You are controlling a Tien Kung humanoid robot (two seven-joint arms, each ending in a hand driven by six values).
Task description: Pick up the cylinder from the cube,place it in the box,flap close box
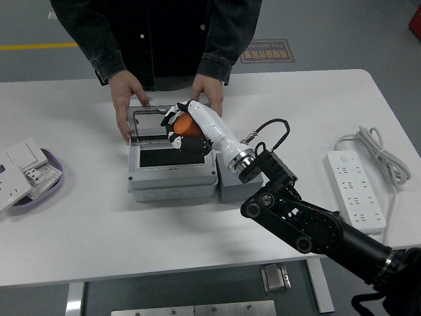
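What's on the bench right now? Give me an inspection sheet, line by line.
Surface: white table, mostly bare in front.
Job's things: orange cylinder held over the open grey box; grey cube beside the box.
Clutter: purple tray of wall switches, at left.
Hands: right hand shut on the cylinder; left nothing seen.
Cables: power strip with coiled lead, at right.
Surroundings: person's hands steady the box lid.

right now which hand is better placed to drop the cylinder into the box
Right. The right hand already grips the orange cylinder above the open box, whose lid a person's hands steady from the far side. The left arm is not in view.
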